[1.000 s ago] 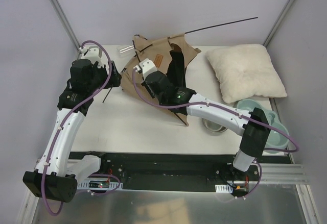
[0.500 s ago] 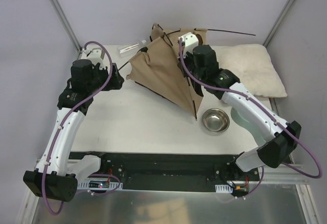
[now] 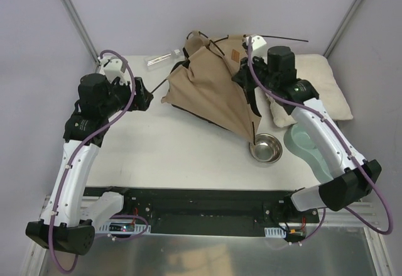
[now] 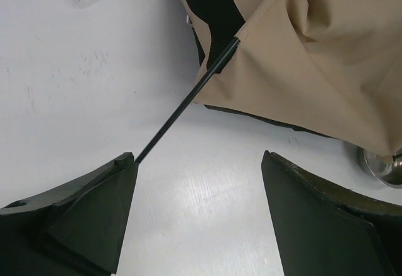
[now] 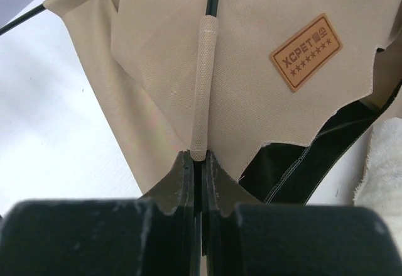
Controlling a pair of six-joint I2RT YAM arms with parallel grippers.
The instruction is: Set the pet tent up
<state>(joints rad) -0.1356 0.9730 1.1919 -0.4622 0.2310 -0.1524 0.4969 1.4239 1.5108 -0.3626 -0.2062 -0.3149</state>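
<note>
The pet tent point(image 3: 210, 90) is a half-collapsed tan fabric heap at the back middle of the table, with thin black poles sticking out. One pole point(image 3: 286, 38) points back right. My right gripper point(image 3: 247, 77) is shut on a black pole just below its mesh sleeve point(image 5: 202, 87), beside the brown label point(image 5: 306, 51); its jaws point(image 5: 199, 158) are pressed together. My left gripper point(image 3: 143, 97) is open, just left of the tent. In the left wrist view another pole point(image 4: 185, 100) runs from the fabric point(image 4: 308, 68) down to my left fingertip point(image 4: 125, 161); nothing lies between the fingers.
A fluffy off-white pillow point(image 3: 320, 90) lies at the back right, partly behind my right arm. A steel bowl point(image 3: 266, 148) sits right by the tent's near corner, with pale green dishes point(image 3: 308, 144) to its right. A clear plastic piece point(image 3: 160, 59) lies at the back left.
My right arm swung from the table's middle to the back right, taking the tent with it. The tent folded into a heap and the steel bowl came into full view. My left arm shifted slightly.
</note>
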